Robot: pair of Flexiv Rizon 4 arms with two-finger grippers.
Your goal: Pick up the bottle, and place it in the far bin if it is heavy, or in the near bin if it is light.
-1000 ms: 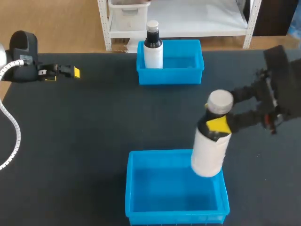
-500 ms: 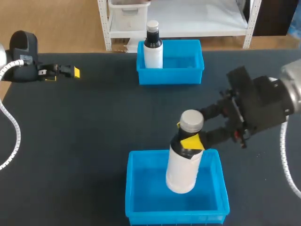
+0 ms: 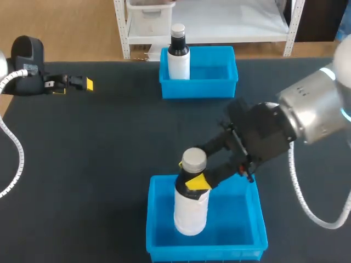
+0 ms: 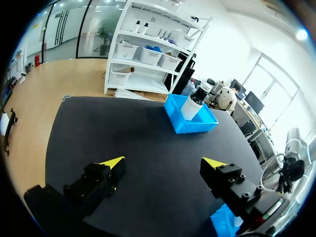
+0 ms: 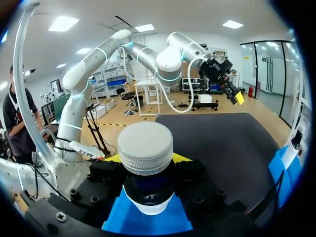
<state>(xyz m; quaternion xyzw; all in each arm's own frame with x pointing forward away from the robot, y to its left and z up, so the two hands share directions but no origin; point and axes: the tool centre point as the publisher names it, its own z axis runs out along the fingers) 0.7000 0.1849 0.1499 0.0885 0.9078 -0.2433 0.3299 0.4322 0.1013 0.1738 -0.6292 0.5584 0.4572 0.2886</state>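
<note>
White smooth plastic bottle (image 3: 191, 211), grey-capped and cylindrical, hangs near upright inside the blue rigid near bin (image 3: 151, 219). Its neck is clamped between the yellow tips of the right gripper (image 3: 189, 172); base sits low, floor contact unclear, so a straight drop comes next. The left gripper (image 3: 82, 84) is spread wide, holding nothing, well apart.

Premises: a robotics laboratory test station. Evidence: a black-covered counter (image 3: 98, 142) is served by two jointed robot arms. The left arm (image 3: 26, 57) trails a white corrugated cable conduit (image 3: 21, 156), and the right arm (image 3: 312, 107), a polished metal unit, trails another. The fixtures on the counter are plain handling props, two matching blue plastic bins: far bin (image 3: 227, 87), near bin (image 3: 153, 219).
</note>
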